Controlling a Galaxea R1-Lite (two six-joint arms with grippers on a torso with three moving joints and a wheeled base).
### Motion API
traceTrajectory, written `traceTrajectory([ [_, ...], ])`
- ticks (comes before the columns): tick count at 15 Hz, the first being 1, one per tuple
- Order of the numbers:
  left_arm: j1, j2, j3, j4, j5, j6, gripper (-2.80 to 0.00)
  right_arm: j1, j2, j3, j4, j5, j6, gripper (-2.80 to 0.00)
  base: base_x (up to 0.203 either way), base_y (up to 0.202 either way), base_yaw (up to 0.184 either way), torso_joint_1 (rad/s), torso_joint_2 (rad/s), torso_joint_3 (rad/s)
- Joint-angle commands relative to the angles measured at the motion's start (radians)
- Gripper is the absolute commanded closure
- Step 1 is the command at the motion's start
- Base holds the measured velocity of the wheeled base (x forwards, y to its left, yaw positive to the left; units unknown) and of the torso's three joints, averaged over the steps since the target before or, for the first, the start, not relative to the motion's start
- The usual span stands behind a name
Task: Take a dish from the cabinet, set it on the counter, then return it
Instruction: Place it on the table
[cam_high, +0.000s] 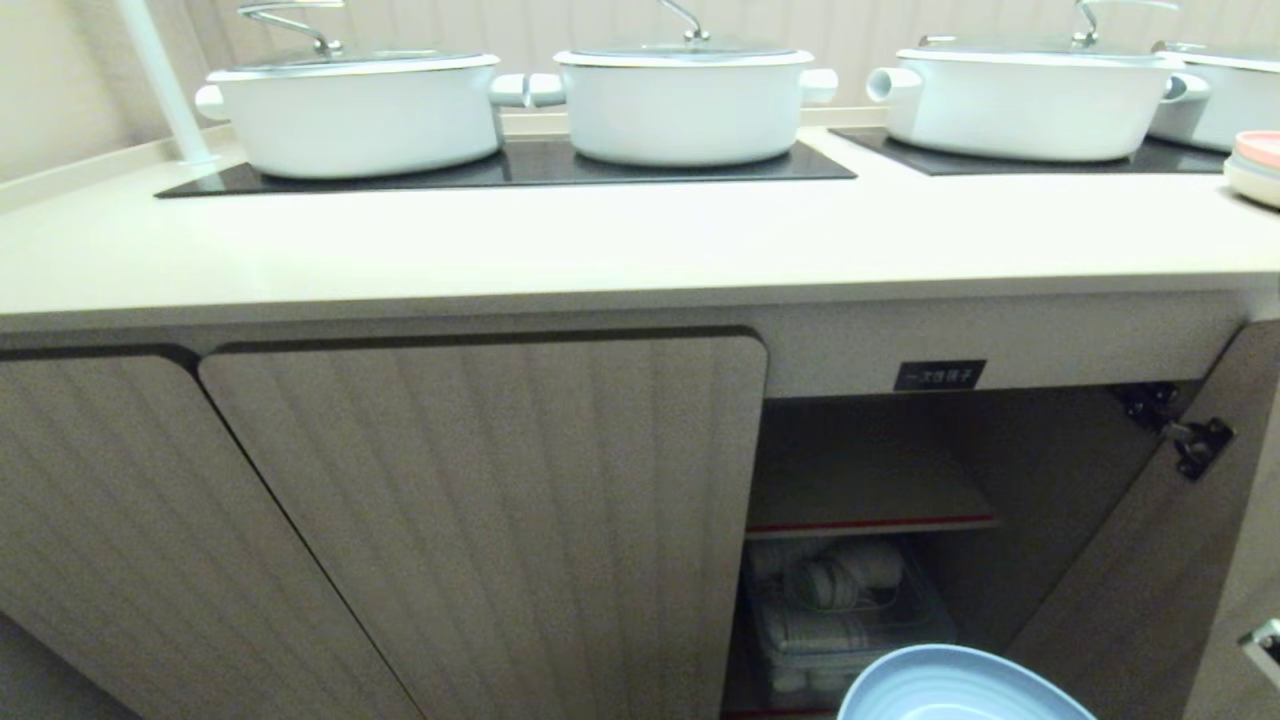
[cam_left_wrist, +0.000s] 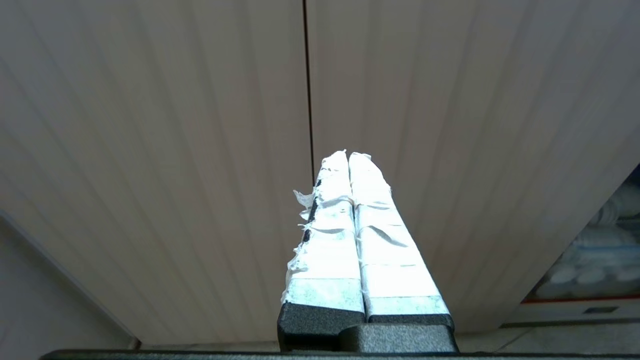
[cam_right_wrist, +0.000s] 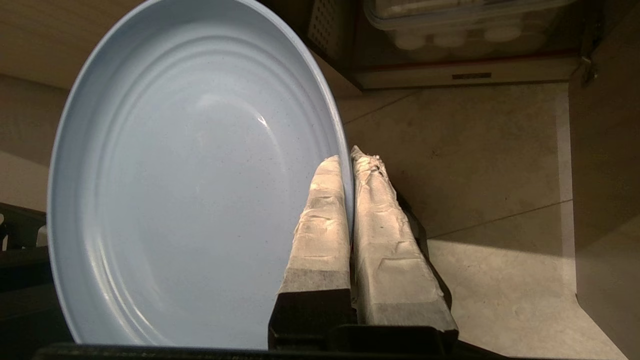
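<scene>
Nearest the robot, the right pincer (cam_right_wrist: 350, 160) is pinching the rim of the round, shallow light-blue dish (cam_right_wrist: 190, 175), holding it out in front of the open beige ribbed cabinet (cam_high: 870, 480). The left pincer (cam_left_wrist: 348, 157) is sitting pressed together and empty before a closed door. Farther up, the smooth cream worktop (cam_high: 620, 240) is waiting; placing and returning are both remaining.

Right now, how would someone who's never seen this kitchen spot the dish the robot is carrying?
Find the open cabinet under the counter. Low before it, the right gripper pinches the rim of the dish: plain light blue, unlike the pink-topped stack on the counter.
</scene>
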Motion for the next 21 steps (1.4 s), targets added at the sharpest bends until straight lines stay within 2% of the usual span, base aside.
traceTrajectory([
  [1,0.0,0.0,0.0,0.0,0.001,0.0,0.0,0.0,0.0,0.002,-0.001,0.002,0.001,0.0,0.0,0.0,0.0,0.168,-0.47,-0.29],
  [21,0.0,0.0,0.0,0.0,-0.001,0.0,0.0,0.002,-0.003,0.002,-0.001,0.002,-0.007,0.0,0.0,0.0,0.0,0.225,-0.51,-0.292],
])
